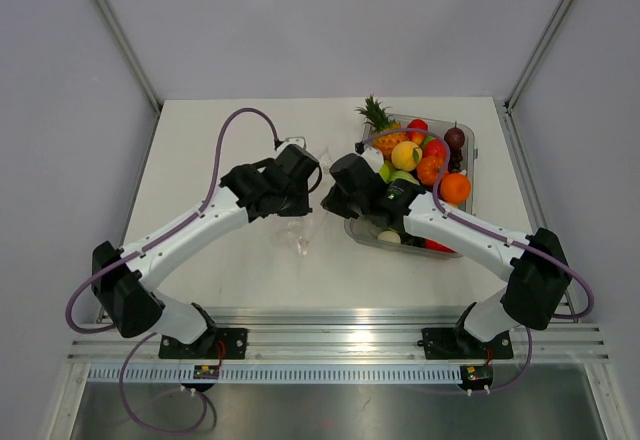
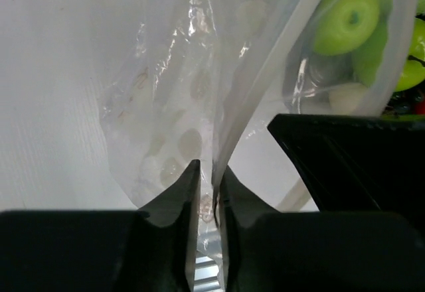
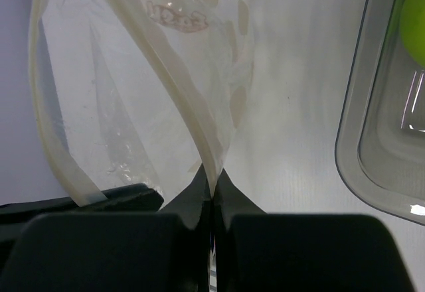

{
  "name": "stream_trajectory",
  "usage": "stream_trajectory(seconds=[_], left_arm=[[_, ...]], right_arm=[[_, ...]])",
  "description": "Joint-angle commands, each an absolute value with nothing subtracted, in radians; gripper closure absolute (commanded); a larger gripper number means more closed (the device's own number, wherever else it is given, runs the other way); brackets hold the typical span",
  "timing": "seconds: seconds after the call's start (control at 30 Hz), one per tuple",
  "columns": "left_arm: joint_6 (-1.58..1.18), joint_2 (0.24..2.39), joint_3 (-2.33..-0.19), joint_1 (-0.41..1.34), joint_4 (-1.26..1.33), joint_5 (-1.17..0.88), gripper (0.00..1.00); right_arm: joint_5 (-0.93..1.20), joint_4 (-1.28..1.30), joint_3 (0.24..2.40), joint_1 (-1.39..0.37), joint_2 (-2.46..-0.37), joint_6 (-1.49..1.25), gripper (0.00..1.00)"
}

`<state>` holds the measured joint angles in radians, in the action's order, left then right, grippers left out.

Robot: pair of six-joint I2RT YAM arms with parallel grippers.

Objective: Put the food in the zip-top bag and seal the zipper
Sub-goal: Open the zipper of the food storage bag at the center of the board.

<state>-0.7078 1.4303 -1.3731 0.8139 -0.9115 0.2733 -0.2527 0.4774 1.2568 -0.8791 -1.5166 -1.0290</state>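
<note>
White table (image 1: 200, 150) between grey walls, with broad open surface left of and in front of the point where the arms meet. At centre, the zip-top bag (image 1: 300, 232), slack and crinkled, sagging toward the tabletop and held at two edges: left gripper (image 2: 209, 172) pinched onto the thin film, right gripper (image 3: 212, 176) clamped tight on the pale zipper (image 3: 182, 93) strip. Just to the right, the clear tray (image 1: 468, 160), heaped with the food (image 1: 407, 155), its rounded rim near the right gripper.
</note>
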Motion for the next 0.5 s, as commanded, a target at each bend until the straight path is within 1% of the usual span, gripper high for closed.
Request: stream_trajectory(seconds=[0.0,0.13,0.2,0.23,0.27,0.47], left_arm=[[-0.727,1.456,-1.413,0.816,-0.911,0.368,1.00],[-0.672,1.422,-1.457,0.813,-0.951,0.355,1.00],[-0.614,1.402,-1.477,0.792,-0.965,0.280,1.00],[-0.562,1.404,-1.482,0.746,-0.986,0.156,1.00],[-0.548,1.408,-1.488,0.724,-1.002,0.111,1.00],[-0.518,1.348,-1.436,0.652,-0.985,0.014,1.00]], right_arm=[[-0.291,0.468,1.282,-0.894,-1.494,-1.046,1.00],[-0.324,0.492,1.244,-0.888,-1.488,-1.016,1.00],[-0.322,0.454,1.183,-0.876,-1.482,-1.012,1.00],[-0.312,0.430,1.166,-0.870,-1.483,-1.005,1.00],[-0.310,0.426,1.146,-0.858,-1.488,-1.005,1.00],[-0.295,0.425,1.147,-0.836,-1.532,-0.968,1.00]])
